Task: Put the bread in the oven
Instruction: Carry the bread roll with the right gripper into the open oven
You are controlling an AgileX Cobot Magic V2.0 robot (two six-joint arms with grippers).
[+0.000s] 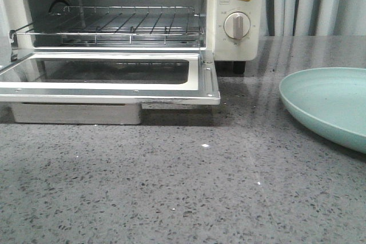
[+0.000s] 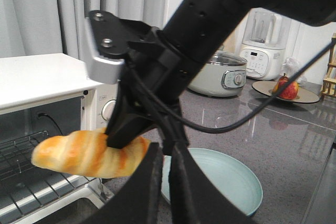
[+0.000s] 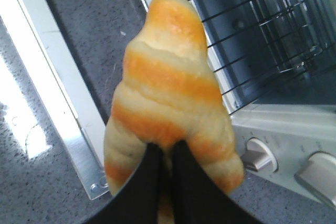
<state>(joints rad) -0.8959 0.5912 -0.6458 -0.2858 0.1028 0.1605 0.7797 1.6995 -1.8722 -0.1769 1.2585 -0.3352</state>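
Now the bread [image 2: 89, 153] (held by right gripper [image 2: 122, 136]) lies level, pointing ovenward [image 1: 231, 27].

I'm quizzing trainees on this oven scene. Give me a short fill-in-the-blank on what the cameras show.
1. The right claw is shut on the ____.
2. The oven door is ____.
3. The wire rack inside the oven holds ____.
4. On the counter to the oven's right sits a pale green ____.

Missing words: bread; open; nothing; plate.
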